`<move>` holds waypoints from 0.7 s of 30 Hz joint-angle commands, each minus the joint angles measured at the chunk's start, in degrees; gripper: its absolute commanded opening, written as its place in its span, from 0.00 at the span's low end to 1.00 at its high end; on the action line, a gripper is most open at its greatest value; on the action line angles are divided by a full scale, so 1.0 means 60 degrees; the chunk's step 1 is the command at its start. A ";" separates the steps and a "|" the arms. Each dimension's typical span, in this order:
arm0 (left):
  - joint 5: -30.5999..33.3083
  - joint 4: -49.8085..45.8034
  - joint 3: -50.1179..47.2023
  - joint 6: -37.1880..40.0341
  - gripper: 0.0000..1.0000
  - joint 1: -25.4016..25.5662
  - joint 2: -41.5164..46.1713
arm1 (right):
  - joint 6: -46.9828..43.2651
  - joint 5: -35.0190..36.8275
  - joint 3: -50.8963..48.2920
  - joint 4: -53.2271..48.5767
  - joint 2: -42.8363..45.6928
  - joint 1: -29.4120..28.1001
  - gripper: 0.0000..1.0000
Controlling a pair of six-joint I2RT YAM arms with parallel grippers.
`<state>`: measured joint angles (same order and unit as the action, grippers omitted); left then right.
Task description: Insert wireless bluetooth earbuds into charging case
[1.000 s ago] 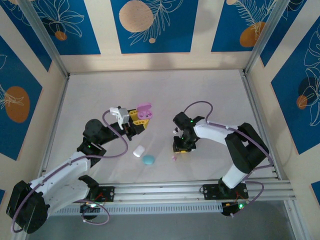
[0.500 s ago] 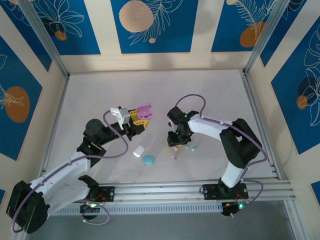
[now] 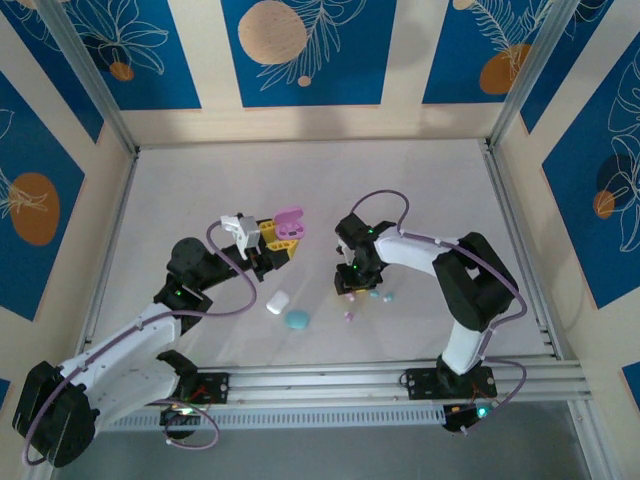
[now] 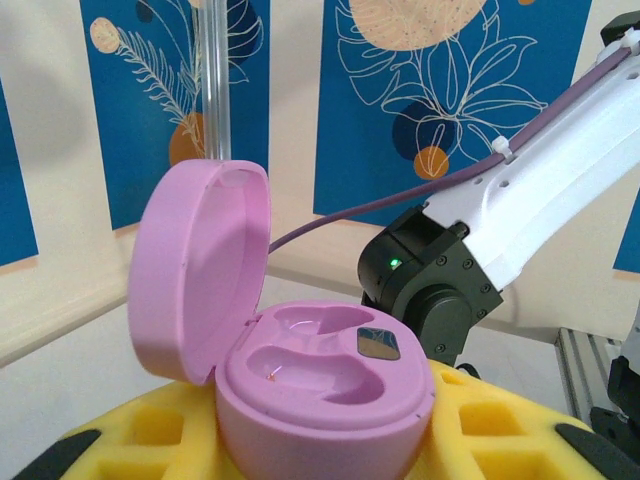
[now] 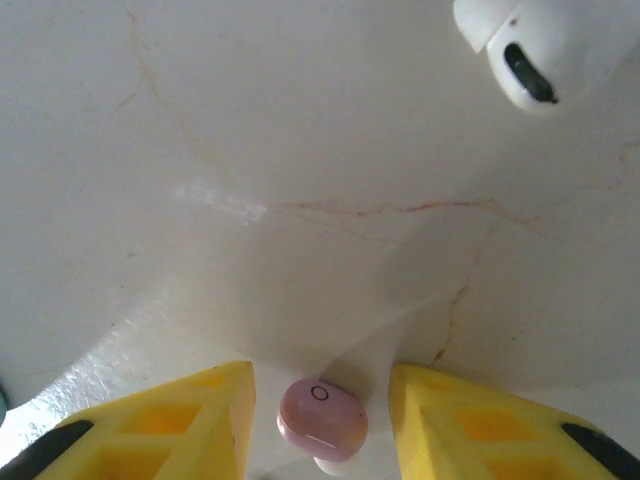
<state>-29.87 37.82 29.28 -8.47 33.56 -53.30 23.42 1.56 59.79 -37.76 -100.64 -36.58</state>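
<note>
**A:** What has changed on the right side?

**B:** The right arm has swung in toward the middle of the desk (image 3: 420,200), and the right fingers (image 5: 180,415) have drawn apart. A pink earbud (image 5: 322,420) lies on the desk between them with a gap on either side. They straddle it and do not pinch it.

**A:** So nothing is held there?

**B:** Not that I can see. The wrist view also shows a white earbud (image 5: 525,45) lying further out on the desk, well apart from the pink one. From above, the move has uncovered two tiny pale buds (image 3: 375,295) just beside those fingers.

**A:** And the left?

**B:** No change. The left fingers (image 4: 500,425) stay clamped on the pink charging case (image 4: 320,370). Its lid stands open and both sockets are empty. A white case (image 3: 277,302) and a cyan case (image 3: 297,319) lie on the desk between the arms.

**A:** What does that mean for the job?

**B:** No bud is seated yet, I'd say. The right side looks lined up to close on the pink bud. After that comes a short carry across to the matching case, where the small socket will need careful aim.
</note>
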 commanded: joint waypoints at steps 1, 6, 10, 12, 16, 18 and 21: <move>0.0035 -0.0005 0.0086 0.0043 0.37 0.0116 0.0164 | -0.0295 -0.0630 -0.0068 0.0189 -0.0070 0.0028 0.40; 0.0055 -0.0226 0.0141 0.0098 0.37 0.0116 0.0280 | -0.0362 -0.1404 -0.0263 0.0189 0.0352 0.0018 0.35; 0.0071 -0.0217 0.0144 0.0082 0.37 0.0118 0.0283 | -0.0296 -0.1762 -0.0398 0.0141 0.0718 -0.0010 0.35; 0.0059 -0.0181 0.0150 0.0077 0.37 0.0111 0.0230 | -0.0307 -0.2002 -0.0430 0.0141 0.0808 -0.0026 0.35; 0.0011 -0.0122 0.0172 0.0029 0.37 0.0116 0.0194 | -0.0258 -0.2100 -0.0377 0.0067 0.0821 -0.0127 0.35; 0.0004 -0.0111 0.0172 0.0033 0.37 0.0106 0.0217 | -0.0270 -0.2146 -0.0309 -0.0025 0.0789 -0.0156 0.35; 0.0039 -0.0159 0.0173 0.0032 0.37 0.0116 0.0253 | -0.0270 -0.1893 -0.0153 -0.0267 0.0741 -0.0245 0.35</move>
<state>-29.87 35.88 29.28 -8.47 33.56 -52.60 22.26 -9.02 57.87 -37.10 -96.86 -37.41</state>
